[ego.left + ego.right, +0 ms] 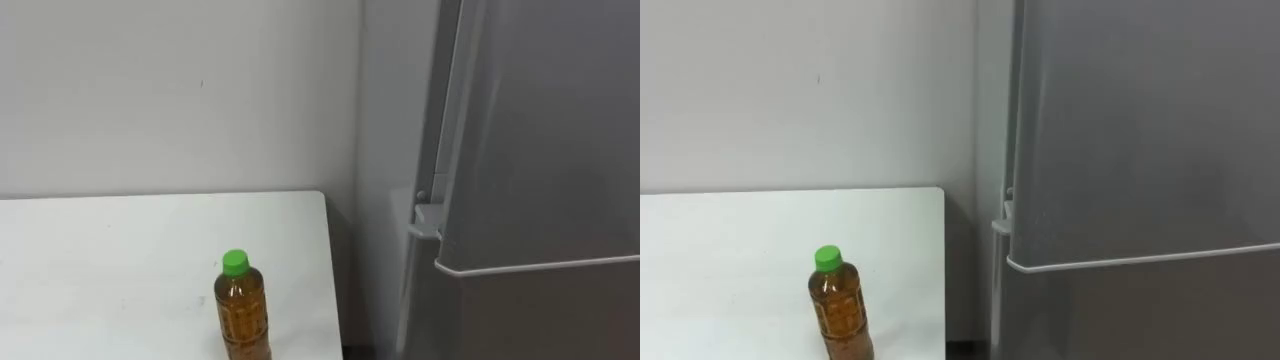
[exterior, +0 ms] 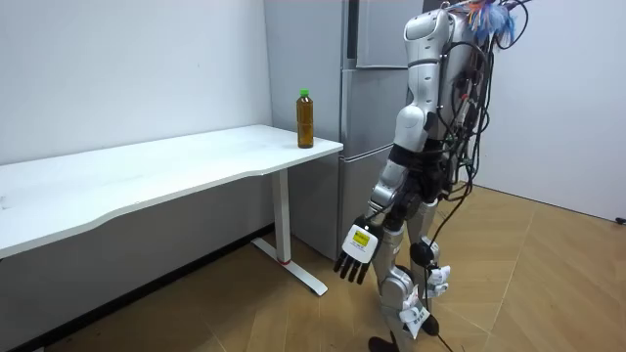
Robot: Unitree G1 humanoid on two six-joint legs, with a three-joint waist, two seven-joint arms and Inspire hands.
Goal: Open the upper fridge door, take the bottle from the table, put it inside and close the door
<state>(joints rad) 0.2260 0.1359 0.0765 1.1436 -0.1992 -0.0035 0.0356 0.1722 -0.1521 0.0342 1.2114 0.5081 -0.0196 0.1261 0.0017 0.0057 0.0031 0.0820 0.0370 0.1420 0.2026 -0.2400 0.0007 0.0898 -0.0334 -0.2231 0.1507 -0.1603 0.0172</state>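
Note:
A clear bottle (image 1: 243, 315) of amber drink with a green cap stands upright near the right end of the white table (image 1: 120, 250). In the room view the bottle (image 2: 305, 119) is by the table's corner closest to the fridge. The tall grey fridge (image 1: 540, 150) stands just right of the table, with its upper door slightly ajar. A seam (image 1: 540, 266) divides its upper door from the lower one. I stand on the wooden floor facing the fridge and the table's end. My left hand (image 2: 357, 252) hangs at my side, well below the tabletop, fingers relaxed and holding nothing.
A plain white wall (image 1: 180, 90) runs behind the table. A narrow gap separates the table's right edge from the fridge side (image 1: 385, 200). The table's white legs (image 2: 284, 235) stand on the wooden floor (image 2: 548, 284), which stretches open to the room view's right.

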